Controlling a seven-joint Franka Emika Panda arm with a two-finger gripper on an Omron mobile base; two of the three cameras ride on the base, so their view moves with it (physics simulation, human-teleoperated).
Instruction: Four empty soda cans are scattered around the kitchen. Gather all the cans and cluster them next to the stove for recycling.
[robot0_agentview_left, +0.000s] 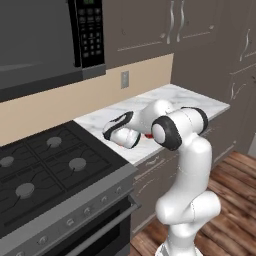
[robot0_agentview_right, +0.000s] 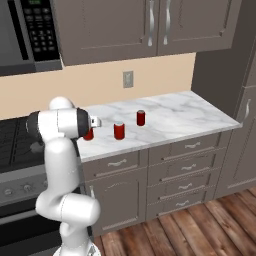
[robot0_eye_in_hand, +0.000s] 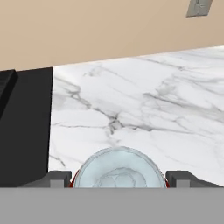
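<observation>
My gripper points down over the marble counter, its two fingertips pressed against the sides of a red soda can whose silvery top shows between them. In the right base view this soda can peeks out from behind my arm, close to the stove. Two more red soda cans stand upright on the counter further right. In the left base view a sliver of red soda can shows behind my forearm, right of the stove.
A microwave hangs above the stove. The beige wall with an outlet backs the counter, with dark cabinets overhead. A tall cabinet closes the counter's right end. Bare marble lies right of the cans.
</observation>
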